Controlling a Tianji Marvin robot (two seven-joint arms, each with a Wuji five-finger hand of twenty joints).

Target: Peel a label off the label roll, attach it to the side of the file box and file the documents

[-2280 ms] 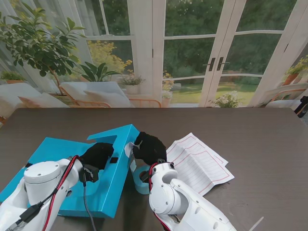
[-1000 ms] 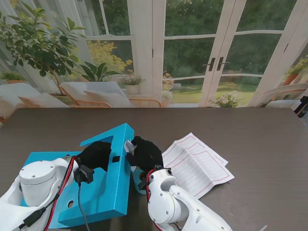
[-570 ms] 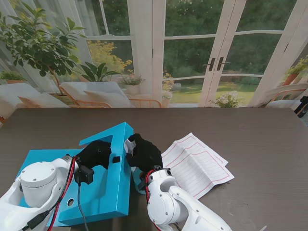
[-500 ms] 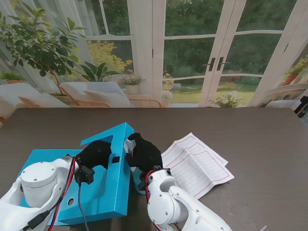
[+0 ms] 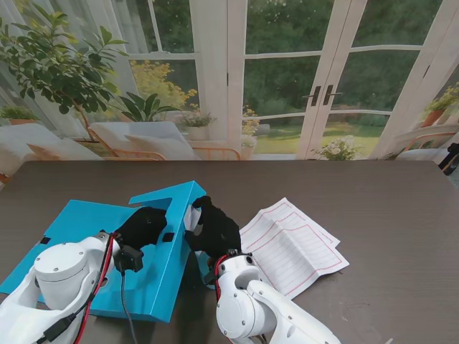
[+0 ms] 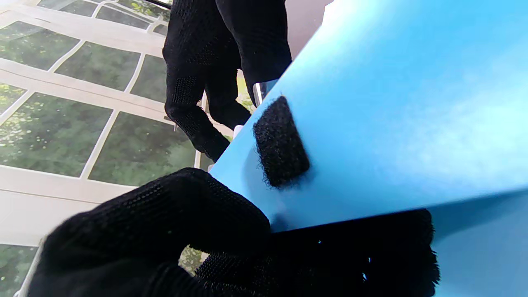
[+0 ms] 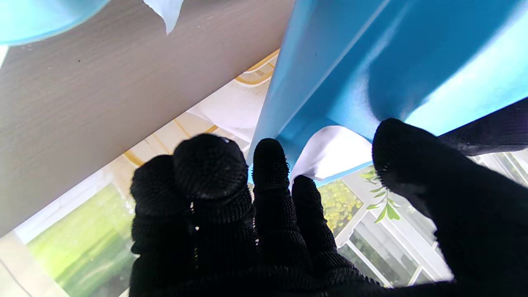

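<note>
The file box [image 5: 93, 251] lies open on the left part of the table [image 5: 373, 193], near me, one smooth blue panel raised at a slant along its right edge. A white label [image 5: 191, 217] sits at that raised edge; the right wrist view shows it [image 7: 330, 154] curled against the blue plastic, only partly flat.

My left hand [image 5: 143, 226], in a black knit glove, is clamped on the raised panel: the left wrist view shows its fingers [image 6: 165, 222] curled over the panel's edge, beside a fuzzy black fastener patch [image 6: 280, 142].

My right hand [image 5: 214, 228], gloved alike, is pressed against the panel's outer face. Its fingertips [image 7: 268, 159] touch the box beside the label and the thumb spreads wide; I cannot tell whether it pinches the label or only presses it.

The documents [image 5: 290, 244], white sheets ruled in red, lie flat just right of that hand. The table is dark, grained wood.
</note>
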